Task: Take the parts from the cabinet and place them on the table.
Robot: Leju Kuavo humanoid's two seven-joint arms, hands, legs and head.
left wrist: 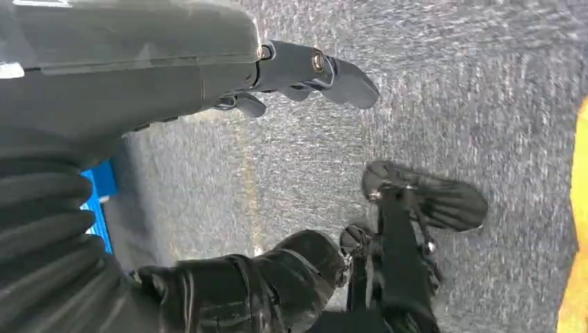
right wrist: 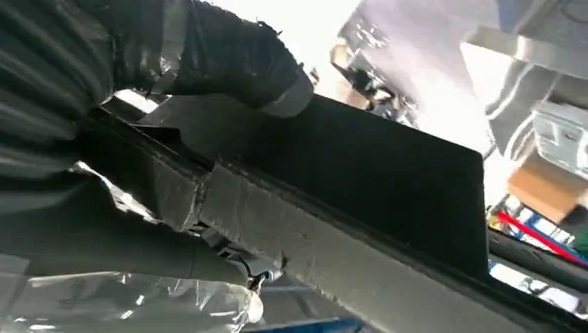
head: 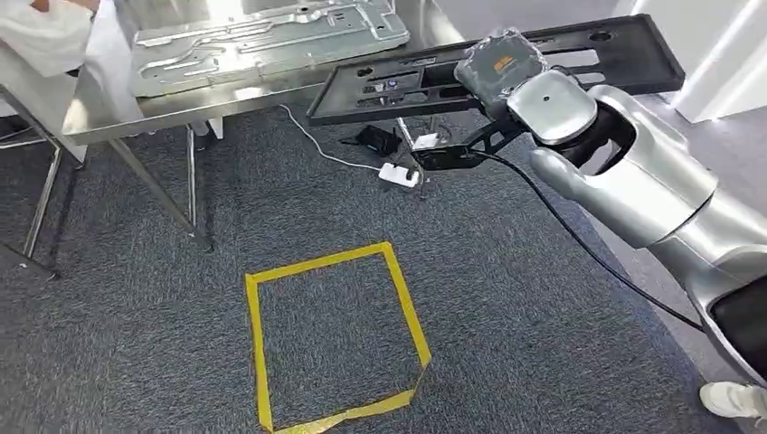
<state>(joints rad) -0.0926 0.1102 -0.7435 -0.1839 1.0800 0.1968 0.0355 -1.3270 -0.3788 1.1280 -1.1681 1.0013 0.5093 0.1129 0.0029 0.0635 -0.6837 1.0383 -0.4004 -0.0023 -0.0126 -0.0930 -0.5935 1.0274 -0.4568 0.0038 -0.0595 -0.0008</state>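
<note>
We see the fingers (right wrist: 277, 90) of the right hand (head: 502, 68) clamped on the near long edge of a flat black panel (head: 398, 86), the thumb on one face and the other fingers on the other face in the right wrist view. The hand is wrapped in clear plastic film. The panel is held level in the air, one end reaching toward the steel counter (head: 226, 104) and the other stretching off to the right. The silver right arm (head: 651, 190) comes in from the lower right, bent at the elbow, with a black cable running along it.

The left hand (left wrist: 229, 76) hangs above the grey carpet (left wrist: 444, 83), its fingers (left wrist: 326, 69) stretched apart and holding nothing.

On the counter lies 1 silver sheet-metal plate (head: 262, 36) with pressed ribs and cut-outs. At the counter's left end a person's white sleeve (head: 45, 36) rests by the edge. Under the held panel, on the carpet, we count 1 white power strip (head: 399, 174), 1 white cable (head: 317, 145) leading to it and 1 small black box (head: 378, 137). Nearer the robot, 1 square of yellow tape (head: 336, 336) marks the carpet. At the lower right corner sits 1 white shoe (head: 734, 400).
</note>
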